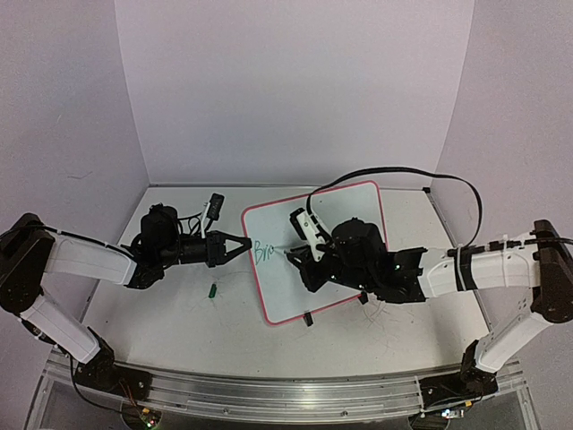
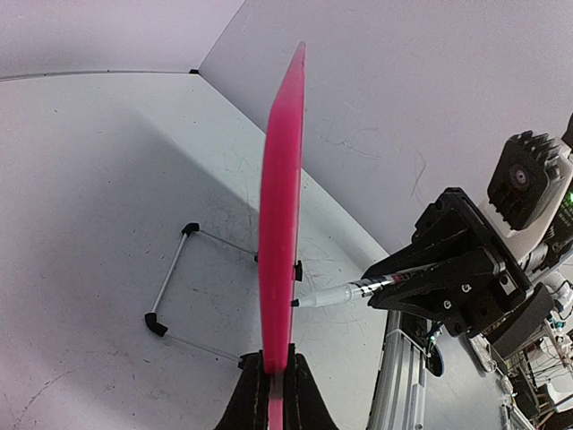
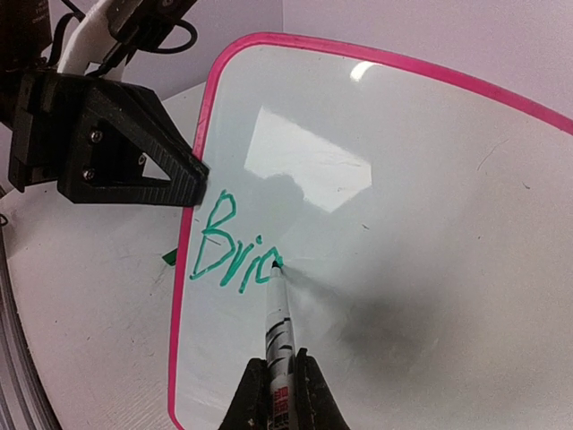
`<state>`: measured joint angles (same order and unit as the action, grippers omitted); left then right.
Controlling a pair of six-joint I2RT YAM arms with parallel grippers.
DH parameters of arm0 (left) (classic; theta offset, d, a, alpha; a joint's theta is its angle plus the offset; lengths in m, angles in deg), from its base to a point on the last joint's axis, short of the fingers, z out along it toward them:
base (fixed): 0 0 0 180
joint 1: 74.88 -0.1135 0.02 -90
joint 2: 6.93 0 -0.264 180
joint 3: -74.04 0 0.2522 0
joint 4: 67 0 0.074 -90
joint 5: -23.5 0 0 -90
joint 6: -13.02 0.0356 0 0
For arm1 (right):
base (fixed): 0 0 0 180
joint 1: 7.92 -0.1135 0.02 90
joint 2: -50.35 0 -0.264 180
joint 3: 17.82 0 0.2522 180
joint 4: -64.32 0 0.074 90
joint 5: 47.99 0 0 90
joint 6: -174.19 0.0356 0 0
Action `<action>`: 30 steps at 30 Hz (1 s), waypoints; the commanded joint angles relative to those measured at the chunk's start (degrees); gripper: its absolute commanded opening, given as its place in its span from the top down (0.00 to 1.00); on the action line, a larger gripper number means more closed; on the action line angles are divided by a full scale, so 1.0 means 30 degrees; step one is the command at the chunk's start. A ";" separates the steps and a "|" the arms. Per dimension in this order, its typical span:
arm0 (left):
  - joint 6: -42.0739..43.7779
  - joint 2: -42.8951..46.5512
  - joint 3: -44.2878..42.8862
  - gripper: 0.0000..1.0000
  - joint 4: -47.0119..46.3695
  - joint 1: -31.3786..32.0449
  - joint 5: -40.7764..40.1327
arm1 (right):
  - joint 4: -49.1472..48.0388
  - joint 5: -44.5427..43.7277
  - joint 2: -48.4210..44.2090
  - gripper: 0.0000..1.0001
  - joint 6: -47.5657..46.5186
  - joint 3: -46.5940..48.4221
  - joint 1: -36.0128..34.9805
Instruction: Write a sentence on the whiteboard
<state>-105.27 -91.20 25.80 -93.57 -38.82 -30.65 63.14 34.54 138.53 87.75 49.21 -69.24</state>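
The whiteboard (image 1: 285,291) with its red-pink frame stands tilted at the table's middle. My left gripper (image 1: 243,245) is shut on its left edge; the left wrist view shows the pink edge (image 2: 279,206) pinched between the jaws of that gripper (image 2: 277,376). My right gripper (image 1: 300,258) is shut on a marker (image 3: 279,327), whose tip touches the board (image 3: 421,224). The sentence (image 3: 235,246) reads "Bri" plus a rounded stroke, in green, near the left edge. From the left wrist the marker (image 2: 345,293) meets the board's face.
A small green cap (image 1: 213,289) lies on the table left of the board. A black device with a cable (image 1: 213,208) sits on each of my arms. The board's wire stand (image 2: 170,287) rests behind it. A black foot (image 1: 308,318) shows at its lower edge.
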 commanded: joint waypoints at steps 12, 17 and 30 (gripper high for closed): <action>0.0467 0.0523 -0.0621 1.00 -0.0177 0.0039 0.0147 | 0.0720 0.0431 -0.0640 1.00 0.0936 -0.0901 -0.0127; 0.0496 0.0520 -0.0631 1.00 -0.0177 0.0042 0.0154 | 0.0852 0.0576 -0.0712 1.00 0.1158 -0.1158 -0.0274; 0.0479 0.0657 -0.0524 1.00 -0.0177 0.0024 0.0118 | 0.0704 0.0880 0.0007 1.00 0.1186 -0.0655 -0.0513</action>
<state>-105.23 -91.09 25.80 -93.32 -38.82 -30.62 65.77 37.17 137.94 90.53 46.37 -70.37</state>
